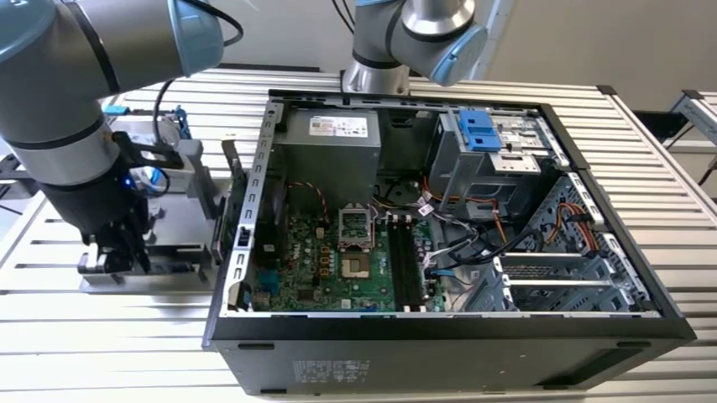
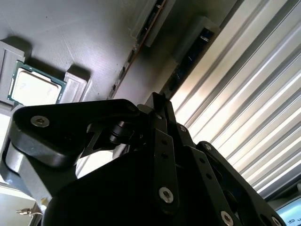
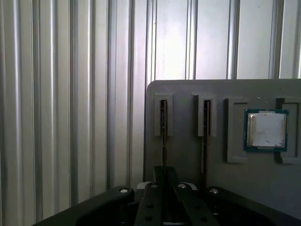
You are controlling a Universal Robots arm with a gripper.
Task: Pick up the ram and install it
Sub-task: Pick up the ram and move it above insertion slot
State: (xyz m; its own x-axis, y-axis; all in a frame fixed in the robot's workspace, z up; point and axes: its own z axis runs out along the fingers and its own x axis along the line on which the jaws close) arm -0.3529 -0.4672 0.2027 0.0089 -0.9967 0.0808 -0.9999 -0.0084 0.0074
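Grey holder (image 3: pixel 188 155), ram (image 3: pixel 163 122) on edge in its slot, gripper (image 3: pixel 164 173) closed on it.

Item: one ram, seated in the holder slot farthest from the processor chip (image 3: pixel 266 129); a second stick (image 3: pixel 206 122) stands in the neighbouring slot, between the two. I read the fingers as drawn together on the ram's exposed edge, with the stick not yet out of its slot. In the exterior view the gripper (image 1: pixel 116 256) hangs low over the holder on the slatted table (image 1: pixel 112 336), outside the open computer case (image 1: pixel 448 353), at the exterior view's left. Handling note, my judgement: I want the grip square to the stick's line and the pull straight along the slot with no twist (a thin board binds or flexes if tilted). I also want to stay clear of the second stick just beside it.
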